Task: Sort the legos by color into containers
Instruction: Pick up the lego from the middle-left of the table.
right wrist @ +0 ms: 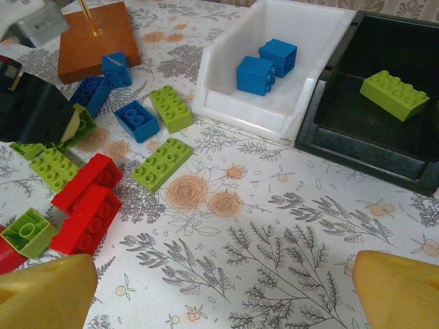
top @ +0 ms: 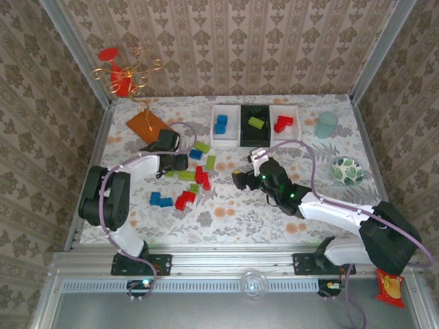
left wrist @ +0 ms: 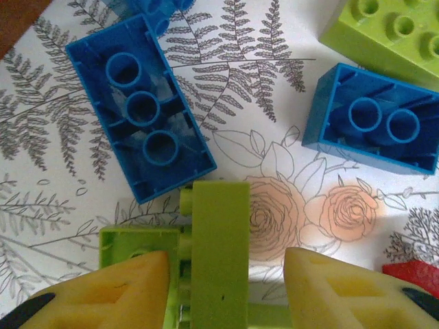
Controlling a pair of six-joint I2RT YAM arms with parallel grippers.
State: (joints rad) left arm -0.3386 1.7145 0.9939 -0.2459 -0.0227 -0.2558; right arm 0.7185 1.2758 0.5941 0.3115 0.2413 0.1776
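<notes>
Left gripper is set narrow astride a lime brick, left of the table's centre; a gap is seen at one pad. The plastic is judged rigid, light and slippery, so the flat long sides are best pinched. Right gripper is held wide, empty.

The floral-clothed table is enclosed at nine, twelve and three o'clock by damask-papered walls.
</notes>
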